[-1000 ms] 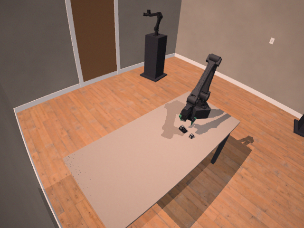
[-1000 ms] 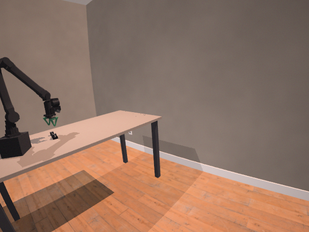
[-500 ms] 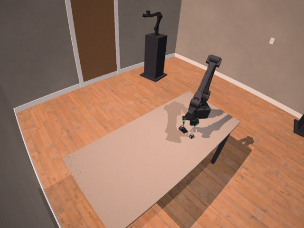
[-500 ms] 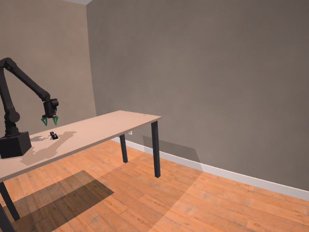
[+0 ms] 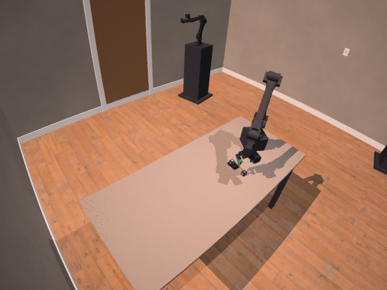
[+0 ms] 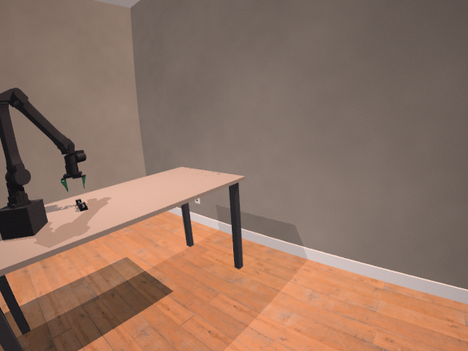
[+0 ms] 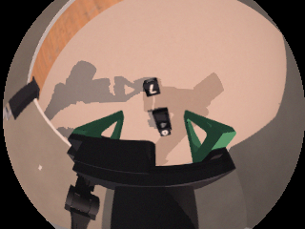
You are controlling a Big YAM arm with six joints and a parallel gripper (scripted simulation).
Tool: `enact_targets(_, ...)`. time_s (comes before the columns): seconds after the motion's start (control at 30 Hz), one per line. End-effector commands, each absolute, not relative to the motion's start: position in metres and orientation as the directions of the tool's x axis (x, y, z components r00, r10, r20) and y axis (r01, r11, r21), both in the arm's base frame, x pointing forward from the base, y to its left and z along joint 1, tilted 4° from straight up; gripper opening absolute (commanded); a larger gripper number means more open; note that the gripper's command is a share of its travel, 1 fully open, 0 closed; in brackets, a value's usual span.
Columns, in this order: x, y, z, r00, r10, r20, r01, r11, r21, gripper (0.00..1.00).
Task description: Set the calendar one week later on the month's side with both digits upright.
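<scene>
Two cubes (image 5: 243,172) (image 7: 152,87), apparently one tray (image 5: 233,165) (image 7: 161,115)

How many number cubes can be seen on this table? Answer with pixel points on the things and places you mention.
2. One cube (image 5: 243,172) (image 7: 152,88) lies on the tabletop beside the tray. The other cube (image 5: 231,161) (image 7: 165,132) sits in one end of the tray (image 5: 233,165) (image 7: 161,115). I see no sign of a third.

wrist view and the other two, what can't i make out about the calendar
- Month's name: not readable in any view; the tray is too small.
- Underside of the loose cube: hidden by the cube itself in the top and wrist views.
- Digit on the cube in the tray: too small in the top view.
</scene>
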State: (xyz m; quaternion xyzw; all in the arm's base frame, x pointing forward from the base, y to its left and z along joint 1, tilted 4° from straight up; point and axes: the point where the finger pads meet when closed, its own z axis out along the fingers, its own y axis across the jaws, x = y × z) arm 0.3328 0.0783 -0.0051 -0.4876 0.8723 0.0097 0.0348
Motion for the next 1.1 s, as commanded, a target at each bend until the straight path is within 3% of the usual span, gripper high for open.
enact_targets(0.0,0.3610,0.0959,0.0053,-0.353,-0.930,-0.102,-0.930,0.361,-0.071,1.00)
enact_targets(0.2,0.3627,0.0970,0.0041,-0.274,-0.957,-0.093,-0.957,0.281,-0.077,1.00)
enact_targets(0.23,0.3627,0.0970,0.0041,-0.274,-0.957,-0.093,-0.957,0.281,-0.077,0.44)
enact_targets(1.07,0.3625,0.1009,0.0062,-0.267,-0.959,-0.096,-0.958,0.275,-0.082,0.44)
